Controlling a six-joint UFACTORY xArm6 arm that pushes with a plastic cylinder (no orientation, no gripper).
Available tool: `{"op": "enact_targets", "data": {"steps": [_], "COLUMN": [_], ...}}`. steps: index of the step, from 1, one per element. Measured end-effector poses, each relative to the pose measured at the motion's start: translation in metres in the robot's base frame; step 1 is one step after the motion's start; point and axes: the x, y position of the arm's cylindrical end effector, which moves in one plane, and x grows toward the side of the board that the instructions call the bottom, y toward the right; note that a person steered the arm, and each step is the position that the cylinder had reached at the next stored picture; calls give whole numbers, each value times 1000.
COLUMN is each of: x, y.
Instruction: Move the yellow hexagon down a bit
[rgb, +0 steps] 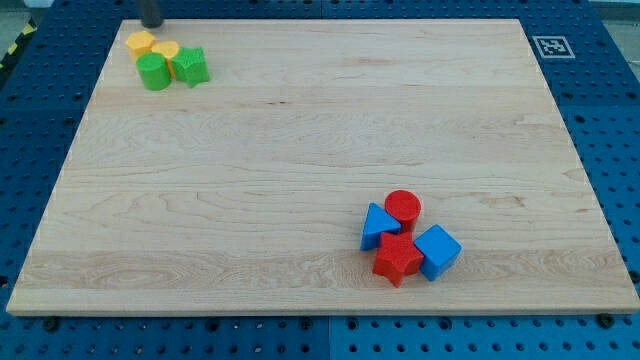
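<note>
Your rod ends in no pincer, so there is nothing on it to release, clench or grasp with; what you see is the tip (151, 24) at the view's top left, just at the far edge of the wooden surface (300, 150). The yellow hexagon (140, 43) lies right below the tip, close to that top edge and near the left edge. Touching it on the view's right is a yellow round block (165, 50), and just below the pair sit a green cylinder (154, 72) and a green star (190, 66), side by side and pressed up against the yellow ones. So the hexagon's way down is taken by the green cylinder, while only a narrow strip of wood lies to its left. Well apart, at the view's lower right, you have a second cluster: a red cylinder (403, 207) on top, a blue triangle (377, 226) to its left, a red star (397, 259) below and a blue cube (437, 250) at the right, all touching. No containers show. The broad middle of the wood lies between the two groups. A marker tag (551, 46) sits in the top right corner, and a blue pegboard (610, 130) surrounds everything.
</note>
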Motion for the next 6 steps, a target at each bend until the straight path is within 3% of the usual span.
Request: {"op": "enact_targets", "data": {"steps": [6], "x": [64], "y": [28]}}
